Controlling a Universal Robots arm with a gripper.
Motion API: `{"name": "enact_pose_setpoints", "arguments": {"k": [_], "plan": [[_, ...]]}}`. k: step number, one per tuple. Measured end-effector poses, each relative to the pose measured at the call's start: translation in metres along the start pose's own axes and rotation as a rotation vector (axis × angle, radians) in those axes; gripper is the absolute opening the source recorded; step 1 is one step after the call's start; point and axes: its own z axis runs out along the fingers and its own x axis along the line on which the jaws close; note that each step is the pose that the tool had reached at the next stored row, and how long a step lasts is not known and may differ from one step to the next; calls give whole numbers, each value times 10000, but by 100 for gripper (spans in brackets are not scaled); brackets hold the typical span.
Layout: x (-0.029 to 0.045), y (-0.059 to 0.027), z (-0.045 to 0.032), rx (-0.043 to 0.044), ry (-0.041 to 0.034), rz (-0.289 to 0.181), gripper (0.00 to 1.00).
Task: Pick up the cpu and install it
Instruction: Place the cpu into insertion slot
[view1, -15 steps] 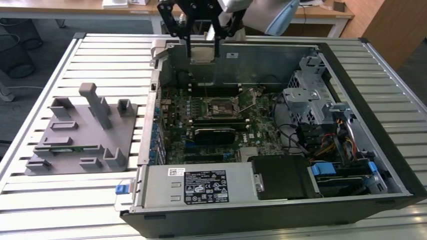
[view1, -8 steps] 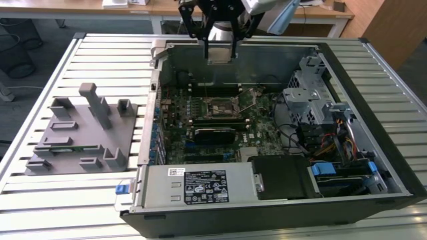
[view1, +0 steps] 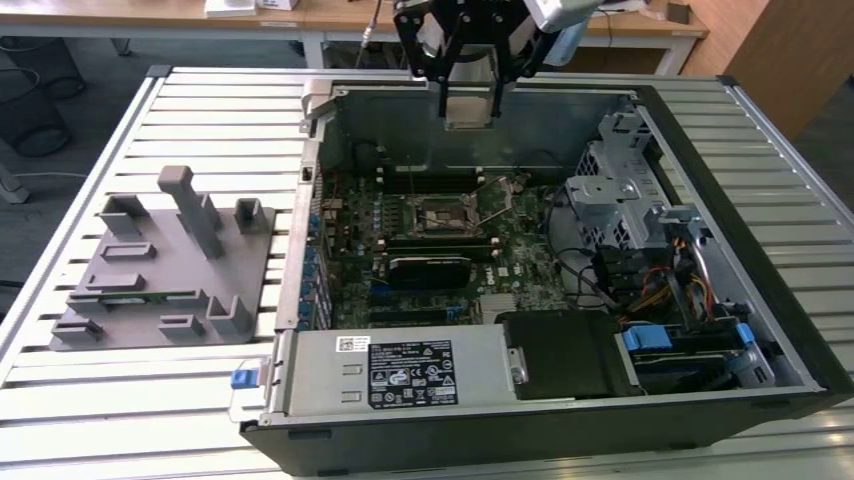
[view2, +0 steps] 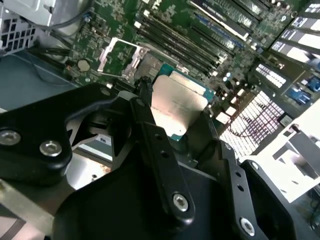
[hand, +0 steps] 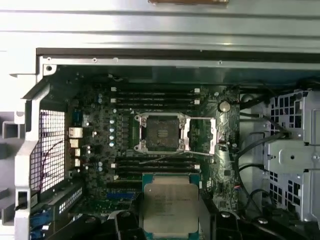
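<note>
The pale ridged metal worktop (view1: 200, 400) stands on a grey floor (view1: 34, 225), with light wooden desks (view1: 347, 20) behind it and a brown wooden panel (view1: 787, 50) at the exterior view's right.

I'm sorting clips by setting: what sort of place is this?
Likely a robotics lab for computer assembly: an open computer case on a slatted metal table, desks behind, the gripper holding the cpu.

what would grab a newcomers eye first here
The gripper, shut on the silvery cpu, hangs above the open computer case. In the middle of the motherboard, the socket lies open. A grey parts fixture sits beside the case, at the exterior view's left.
</note>
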Motion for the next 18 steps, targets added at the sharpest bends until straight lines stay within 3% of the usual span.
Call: {"name": "enact_pose_setpoints", "arguments": {"k": [7, 18], "plan": [[-49, 1, 2, 36, -2, 108, 53], [-49, 1, 30, 159, -25, 1666, 53]]}}
